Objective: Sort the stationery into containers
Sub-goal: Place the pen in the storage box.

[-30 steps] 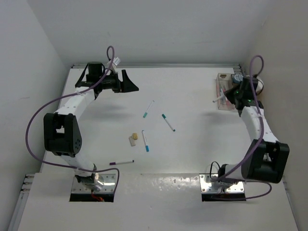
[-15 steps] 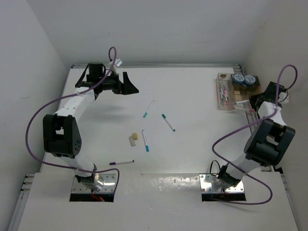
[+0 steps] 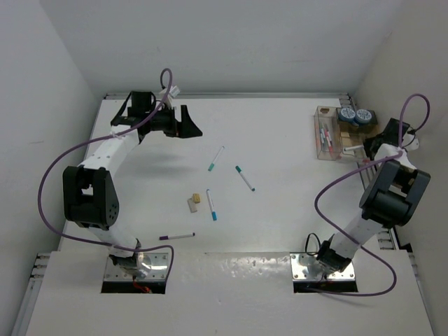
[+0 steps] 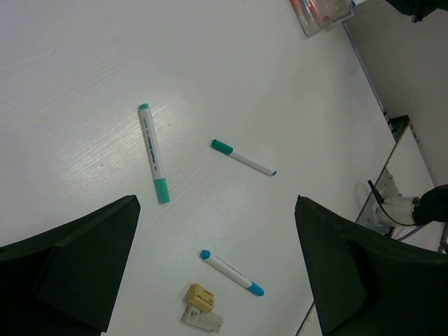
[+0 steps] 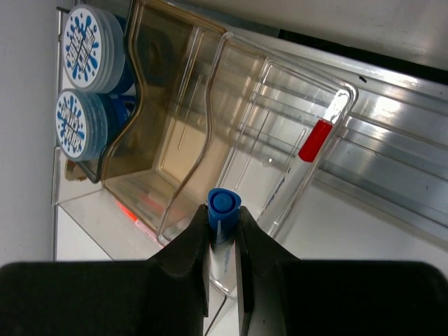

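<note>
"Four pens loose on the tabletop [image 3: 280, 126], seen from above?"

"Yes. One teal pen [image 3: 215, 159] and a second teal-capped pen [image 3: 244, 178] lie near the middle. A blue-tipped pen [image 3: 211, 205] is just toward 6 o'clock from them, and a purple-capped pen [image 3: 177, 237] lies out at about 7 o'clock. A tan block [image 3: 197, 198] and a white block [image 3: 192, 205] lie side by side at 9 o'clock of the blue-tipped pen."

"And the containers?"

"At 2 o'clock on the tabletop. The clear box [image 3: 334, 150] has pens in it, among them a red-capped pen [image 5: 315, 140]. The tan box [image 3: 348, 138] joins it on the 3 o'clock side, and two blue-grey rolls [image 3: 346, 113] sit at the 12 o'clock end."

"The right end effector [image 5: 222, 225]?"

"Pinched almost closed on a blue-capped pen [image 5: 224, 203]. The white end points at the boxes, near the wall the two share. I cannot tell whether it touches."

"The left end effector [image 4: 217, 206]?"

"Jaws spread fully wide, holding nothing, above the tabletop at about 10 o'clock. The teal pens, the blue-tipped pen and the blocks lie below it."
</note>
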Tool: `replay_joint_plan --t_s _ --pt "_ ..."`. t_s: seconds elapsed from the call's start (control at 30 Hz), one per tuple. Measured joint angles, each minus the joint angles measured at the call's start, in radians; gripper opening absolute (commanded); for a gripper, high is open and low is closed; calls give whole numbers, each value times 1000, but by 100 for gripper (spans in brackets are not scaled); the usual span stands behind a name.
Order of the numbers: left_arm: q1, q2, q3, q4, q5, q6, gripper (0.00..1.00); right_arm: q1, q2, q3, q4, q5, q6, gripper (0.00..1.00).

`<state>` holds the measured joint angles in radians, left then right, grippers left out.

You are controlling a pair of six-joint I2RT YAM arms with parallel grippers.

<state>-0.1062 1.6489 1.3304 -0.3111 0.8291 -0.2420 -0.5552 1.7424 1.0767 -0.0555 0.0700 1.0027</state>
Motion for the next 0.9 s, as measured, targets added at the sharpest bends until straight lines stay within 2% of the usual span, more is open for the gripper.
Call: replay_joint_plan --t_s 0.07,0.1,0.13,0.27,0.5,0.63,0.77,0.83,0.9 --pt "0 0 6 -16 -27 18 100 -1 19 16 2 7 0 17" --pt "0 0 8 -24 -42 27 100 -1 27 23 2 10 0 30" --pt "0 0 8 -32 -58 35 100 -1 34 27 2 10 2 36" --pt "-2 0 8 -73 -115 74 100 -1 41 32 1 8 -8 48" --pt "-2 0 9 -134 -161 163 100 25 34 33 -22 -26 -31 50" --pt "-2 0 28 -217 -188 315 100 92 -18 32 -61 -56 -97 57" --pt "-6 -14 22 -306 -245 500 88 235 -145 16 -82 -98 -256 70" --pt "-14 -43 -13 -340 -279 594 83 327 -227 -8 -86 -113 -343 68" --pt "-31 -82 -69 -378 -318 689 77 424 -307 -43 -84 -127 -432 58"
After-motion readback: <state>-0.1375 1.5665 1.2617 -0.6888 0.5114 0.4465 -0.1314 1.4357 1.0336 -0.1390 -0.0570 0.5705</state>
